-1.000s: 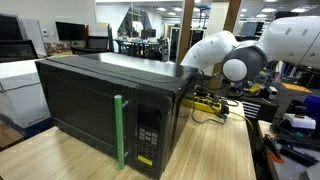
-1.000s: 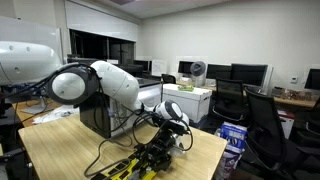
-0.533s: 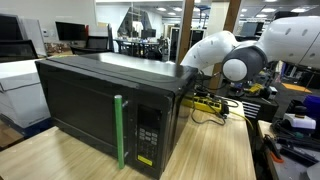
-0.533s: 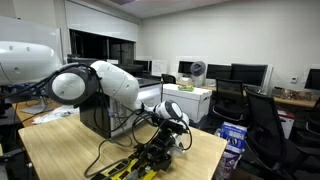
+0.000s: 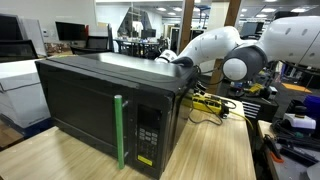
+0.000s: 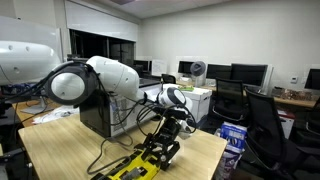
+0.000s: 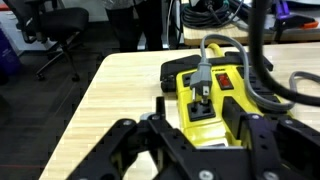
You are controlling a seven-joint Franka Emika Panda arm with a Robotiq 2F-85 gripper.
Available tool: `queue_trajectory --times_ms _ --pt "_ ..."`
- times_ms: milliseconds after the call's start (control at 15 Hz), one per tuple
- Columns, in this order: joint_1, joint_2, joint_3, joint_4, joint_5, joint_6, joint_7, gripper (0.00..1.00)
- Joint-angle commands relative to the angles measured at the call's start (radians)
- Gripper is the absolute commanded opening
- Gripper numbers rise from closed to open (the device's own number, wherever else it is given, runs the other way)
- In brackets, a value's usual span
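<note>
At the left of an exterior view, a black microwave (image 5: 100, 105) stood on the counter (image 5: 60, 155). Behind its upper right corner the gripper (image 5: 171, 58) hung above the yellow power strip (image 5: 205, 100). In the wrist view its jaws stood wide and empty, with a grey plug (image 7: 200, 85) resting on the strip at mid-frame.

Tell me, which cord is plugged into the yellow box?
None that I can see: the grey cord's plug rests on the yellow power strip. The thick black cord only curves past its side.
</note>
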Motion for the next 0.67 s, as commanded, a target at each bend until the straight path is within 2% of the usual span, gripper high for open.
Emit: queue_trajectory --times_ms 0,67,133,200,600 --pt "-0.025 -0.003 0.006 0.136 0.055 0.020 0.078 0.91" --pt "-0.029 -0.009 0.007 0.167 0.067 0.027 0.090 0.97" --pt "-0.030 -0.014 0.006 0.198 0.075 0.039 0.100 0.98" --pt "-0.026 -0.064 0.010 0.140 0.090 0.088 0.131 1.00" --pt "-0.044 -0.106 0.010 0.163 0.138 0.305 0.261 1.00"
